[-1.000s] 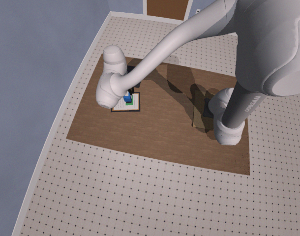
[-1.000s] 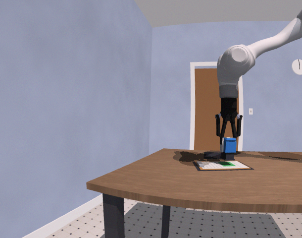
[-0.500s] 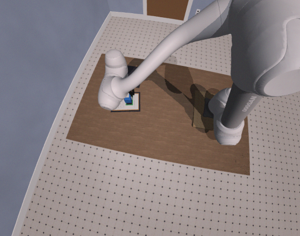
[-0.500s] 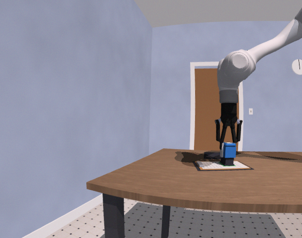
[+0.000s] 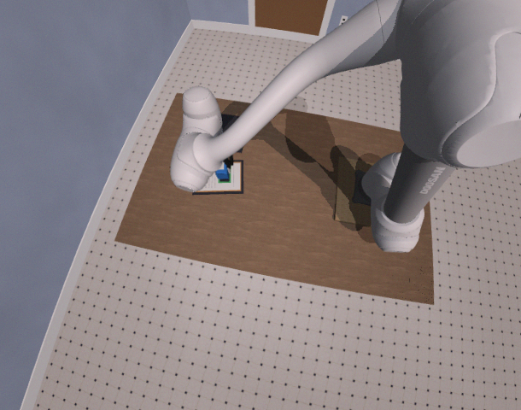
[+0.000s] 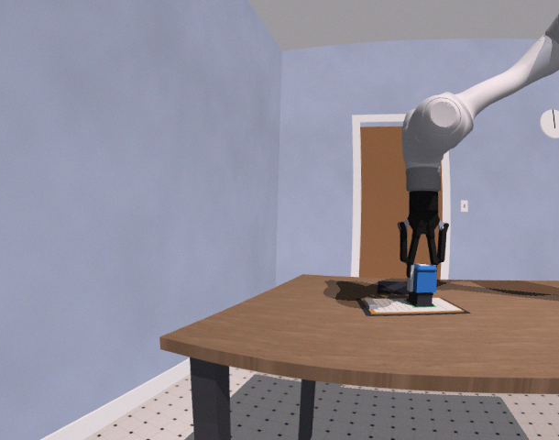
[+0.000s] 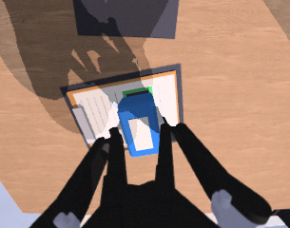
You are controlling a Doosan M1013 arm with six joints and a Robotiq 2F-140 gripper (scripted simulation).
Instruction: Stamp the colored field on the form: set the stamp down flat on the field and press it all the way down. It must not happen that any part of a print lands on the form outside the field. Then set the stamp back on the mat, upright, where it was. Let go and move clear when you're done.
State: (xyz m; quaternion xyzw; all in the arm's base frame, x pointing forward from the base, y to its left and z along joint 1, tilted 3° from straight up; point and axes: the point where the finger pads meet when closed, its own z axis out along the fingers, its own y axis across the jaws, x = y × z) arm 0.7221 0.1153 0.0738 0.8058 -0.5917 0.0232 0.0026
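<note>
Blue walls and a brown door point(image 6: 381, 199) back a wooden table point(image 6: 317, 341). On the table lies the form point(image 6: 441, 306) on its orange-edged board, with a dark mat point(image 7: 125, 19) just beyond it. Gripper point(image 6: 422, 269) points straight down, its fingers clamped on the upright blue stamp point(image 6: 423, 279). The stamp's dark base rests on the form, covering most of the green field point(image 7: 137, 91).
</note>
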